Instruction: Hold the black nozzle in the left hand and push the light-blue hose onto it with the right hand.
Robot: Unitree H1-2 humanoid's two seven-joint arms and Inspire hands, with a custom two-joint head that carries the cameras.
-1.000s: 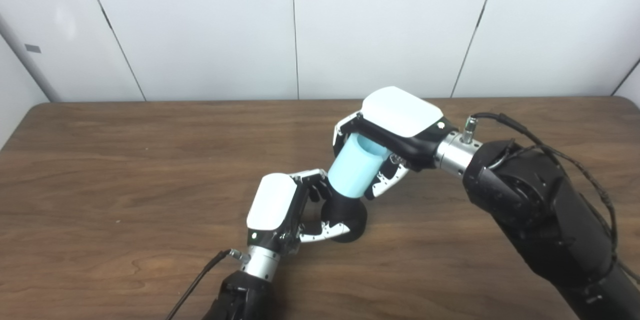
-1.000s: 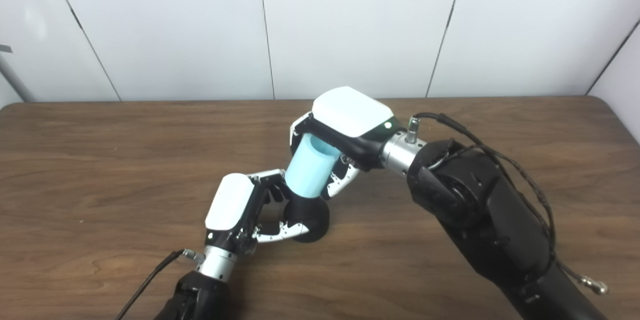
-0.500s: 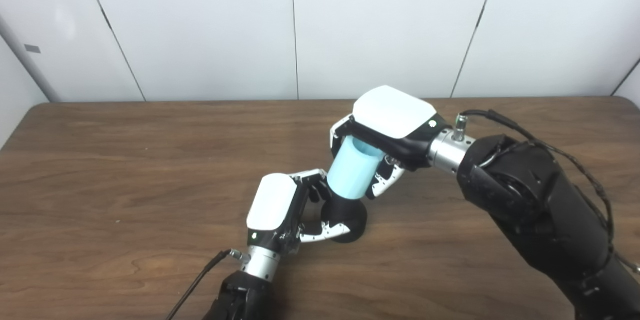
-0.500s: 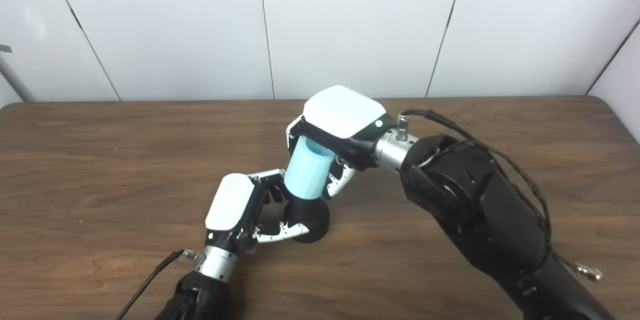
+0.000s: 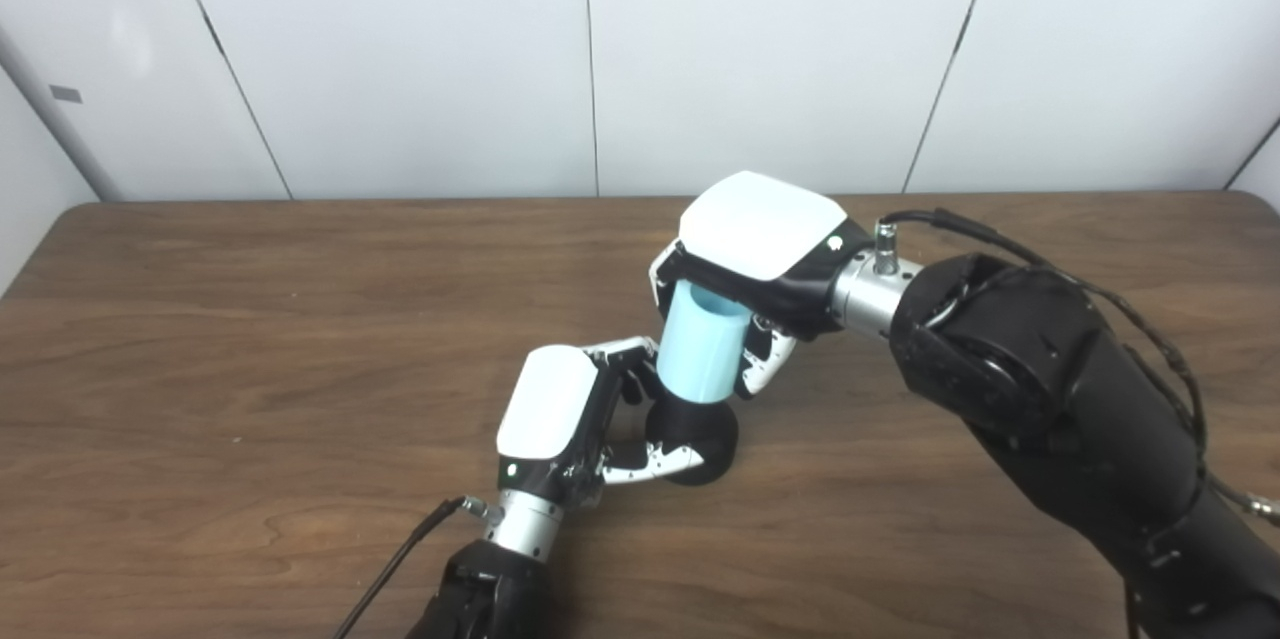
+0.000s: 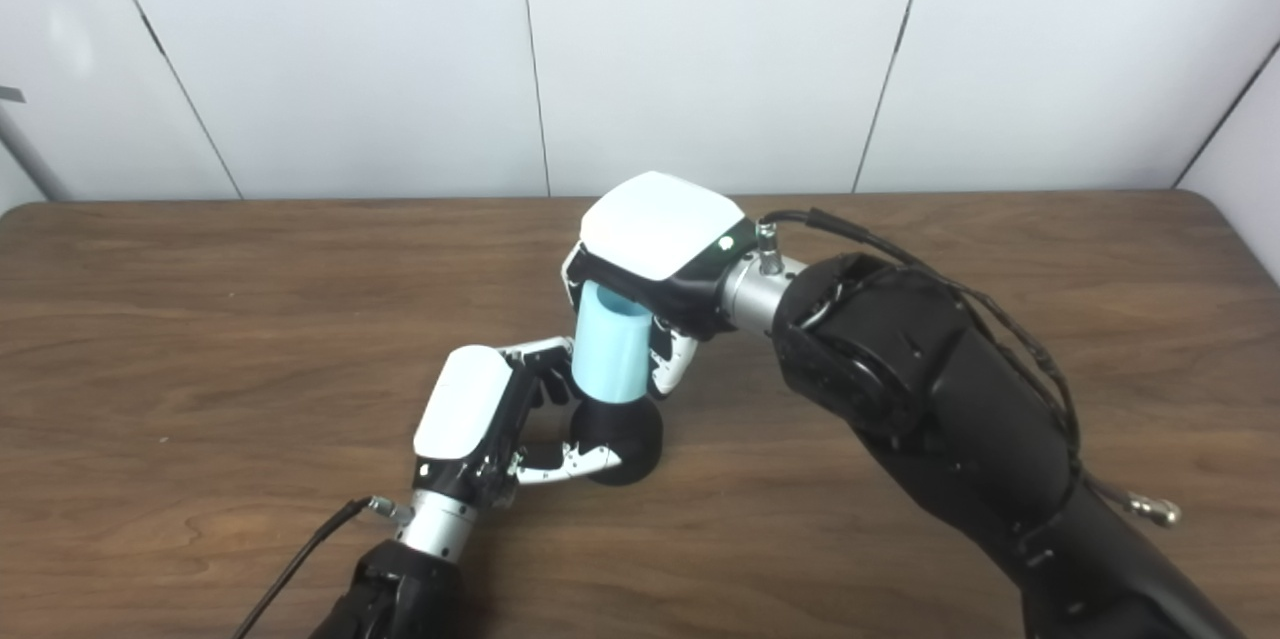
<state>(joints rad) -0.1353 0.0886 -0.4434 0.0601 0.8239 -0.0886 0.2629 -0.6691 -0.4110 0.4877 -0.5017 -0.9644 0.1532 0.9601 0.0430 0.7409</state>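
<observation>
The black nozzle (image 5: 694, 435) stands on the wooden table (image 5: 250, 319) near the middle, wide base down. My left hand (image 5: 560, 414) is shut on it, fingers wrapped around its base and neck. The light-blue hose (image 5: 702, 355), a short wide tube, stands nearly upright with its lower end on top of the nozzle. My right hand (image 5: 760, 254) is shut on the hose from above and behind, covering its upper end. In the right eye view the hose (image 6: 611, 354) sits over the nozzle (image 6: 620, 439) the same way.
White wall panels rise behind the table's far edge. A loose cable end (image 6: 1150, 511) hangs by my right forearm. My bulky right arm (image 5: 1050, 409) covers the right front of the table.
My right hand has moved left and tipped the hose from a rightward lean to nearly upright over the nozzle. My left hand and the nozzle have stayed in place.
</observation>
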